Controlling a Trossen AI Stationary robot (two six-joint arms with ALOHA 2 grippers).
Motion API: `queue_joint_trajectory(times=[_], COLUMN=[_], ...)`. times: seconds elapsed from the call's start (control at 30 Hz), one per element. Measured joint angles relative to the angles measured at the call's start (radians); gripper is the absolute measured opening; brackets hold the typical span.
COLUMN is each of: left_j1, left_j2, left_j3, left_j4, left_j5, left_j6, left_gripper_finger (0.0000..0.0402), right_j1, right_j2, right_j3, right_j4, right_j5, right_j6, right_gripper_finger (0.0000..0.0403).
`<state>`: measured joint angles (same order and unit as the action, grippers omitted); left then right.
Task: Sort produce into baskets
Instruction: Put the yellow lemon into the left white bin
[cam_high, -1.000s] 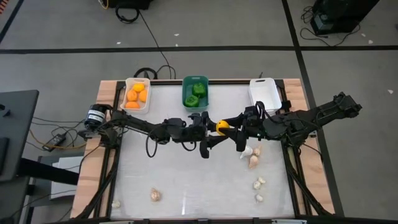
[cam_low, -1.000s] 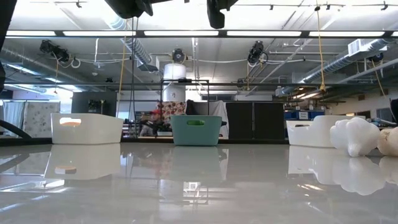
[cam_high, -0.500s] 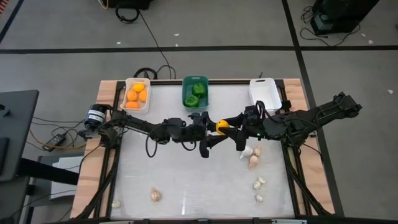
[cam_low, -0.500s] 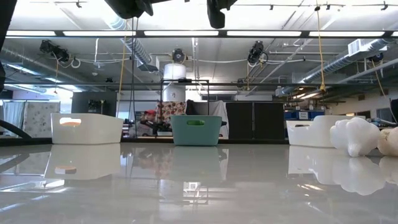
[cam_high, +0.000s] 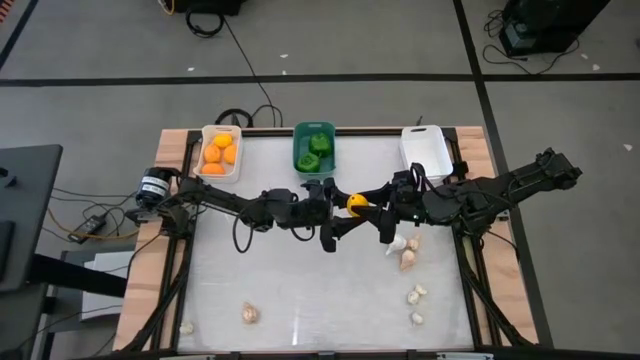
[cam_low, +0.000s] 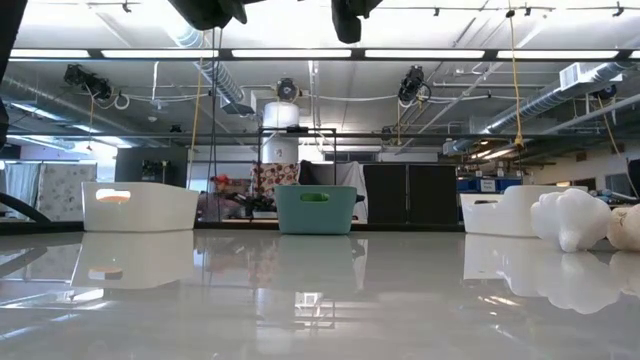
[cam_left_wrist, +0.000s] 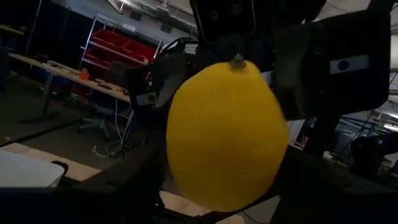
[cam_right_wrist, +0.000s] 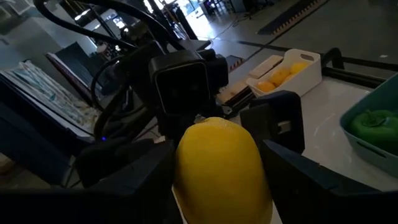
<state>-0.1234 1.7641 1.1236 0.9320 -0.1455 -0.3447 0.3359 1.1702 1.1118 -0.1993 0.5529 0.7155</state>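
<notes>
A yellow lemon hangs above the middle of the table between my two grippers, which meet tip to tip. My right gripper comes in from the right and is shut on the lemon. My left gripper comes in from the left and is open, with a finger on either side of the lemon. At the far edge stand three baskets: a white one holding orange fruits, a teal one holding green peppers, and a second white one. My right gripper pinches the lemon between its two fingers, one on each of its two opposite sides. The fingers come nearly level from the table's right side. The lemon is lifted clear of the table, its stem nub pointing up.
Pale garlic bulbs lie loose on the table: three below the right arm, more near the right edge, one at the near middle and one at the near left corner. The table's middle is bare.
</notes>
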Motion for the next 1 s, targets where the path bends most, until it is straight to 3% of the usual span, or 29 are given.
queue_joint_trajectory(times=[0.3,0.57,0.77,1.0], left_j1=[0.008,0.051,0.141,0.283], left_j2=[0.0,-0.008,-0.073,-0.196], left_j3=[0.0,0.0,0.0,0.001], left_j4=[-0.001,-0.055,-0.298,-0.692], left_j5=[0.0,0.001,0.038,0.08], left_j6=[-0.008,-0.122,-0.229,-0.231], left_gripper_finger=[0.02,0.0211,0.0212,0.0213], right_j1=[0.0,-0.001,-0.001,-0.001], right_j2=[0.0,-0.025,-0.134,-0.206], right_j3=[0.0,-0.001,-0.001,-0.001], right_j4=[0.001,-0.123,-0.24,-0.444], right_j5=[0.023,0.055,0.159,0.19], right_j6=[0.006,-0.052,-0.016,0.136], right_gripper_finger=[0.0246,0.0295,0.0323,0.0312])
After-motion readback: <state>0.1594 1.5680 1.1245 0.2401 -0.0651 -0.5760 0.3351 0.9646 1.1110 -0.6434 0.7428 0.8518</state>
